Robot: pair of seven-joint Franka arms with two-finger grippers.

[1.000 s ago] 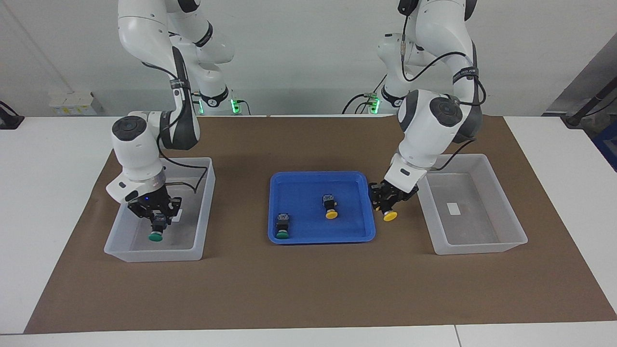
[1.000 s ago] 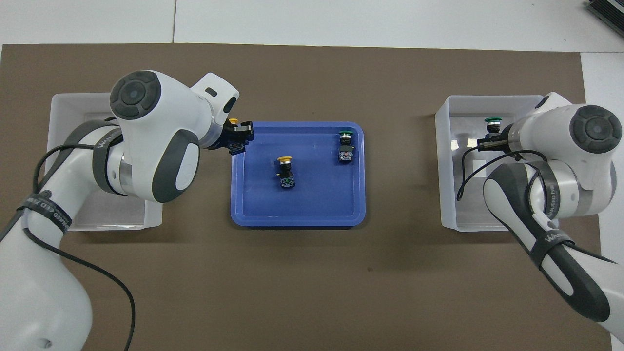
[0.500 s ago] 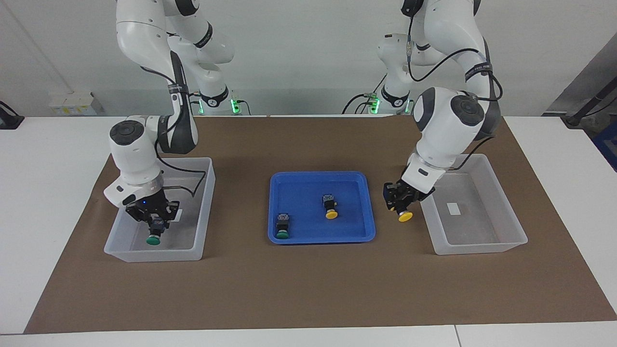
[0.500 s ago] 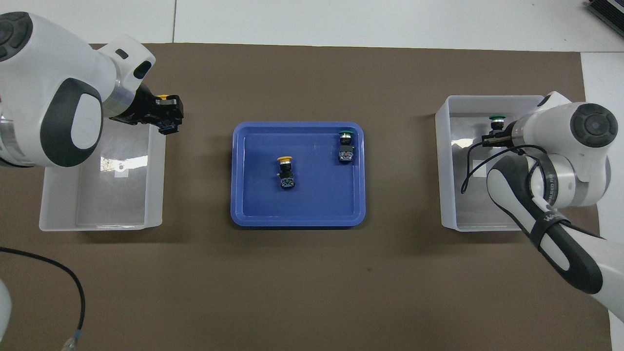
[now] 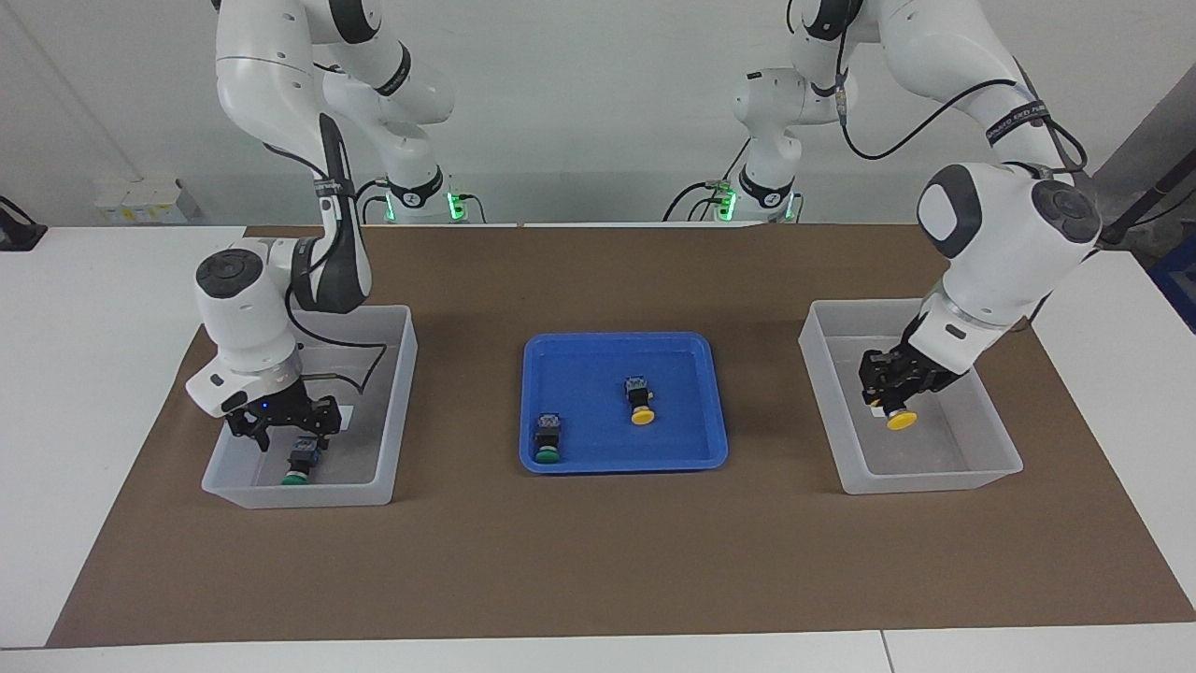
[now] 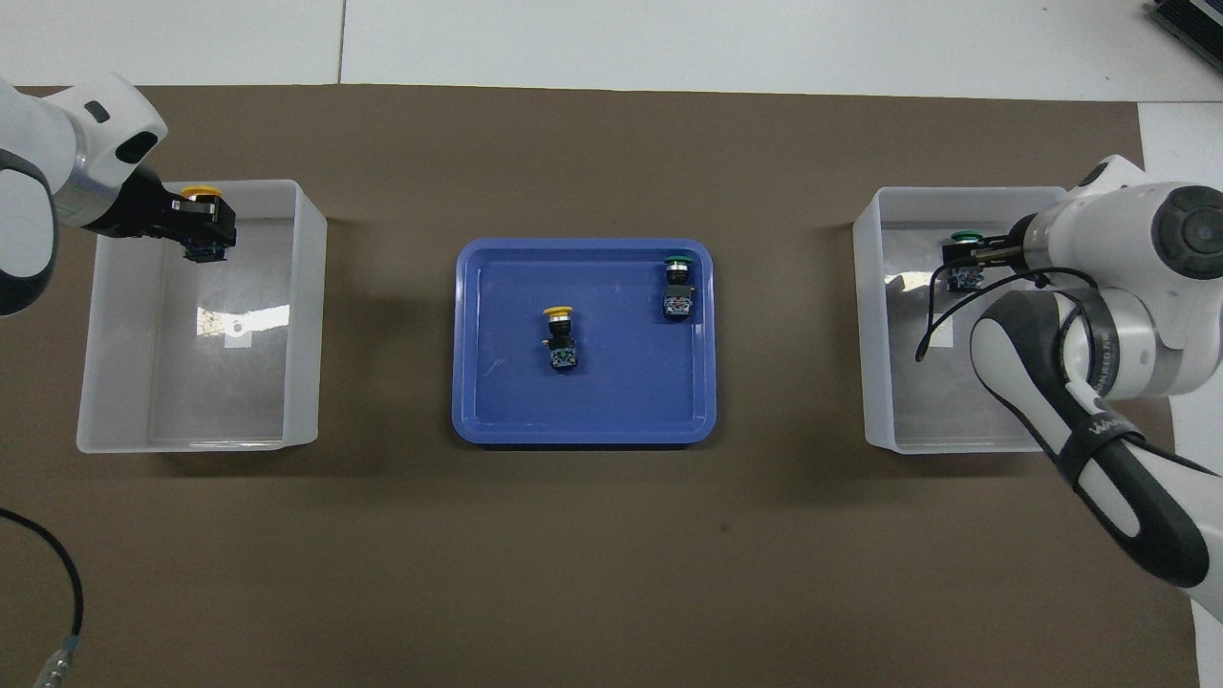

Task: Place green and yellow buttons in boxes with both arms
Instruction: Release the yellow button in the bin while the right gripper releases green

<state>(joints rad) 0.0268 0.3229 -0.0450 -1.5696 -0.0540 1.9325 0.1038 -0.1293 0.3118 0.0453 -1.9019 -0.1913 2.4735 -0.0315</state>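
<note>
Over brown mat (image 5: 598, 561) on white table (image 5: 93, 327) — left claw (image 5: 895, 404) tight on yellow btn (image 5: 901, 421), right claw (image 5: 290, 432) agape

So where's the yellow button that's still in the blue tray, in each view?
Facing view: the yellow button lies near the tray's middle, cap pointing away from the robots.
Overhead view: the same button, near the tray's middle.
Shared landmark: the blue tray, with a green button also in it.

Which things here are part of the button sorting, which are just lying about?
Job: yellow-capped black push-button, in shut left gripper over one translucent plastic bin; green-capped black push-button, in other translucent bin under open right gripper; waiting green push-button; waiting yellow push-button.
Lying about: shallow blue plastic tray holding those two; brown table mat.
</note>
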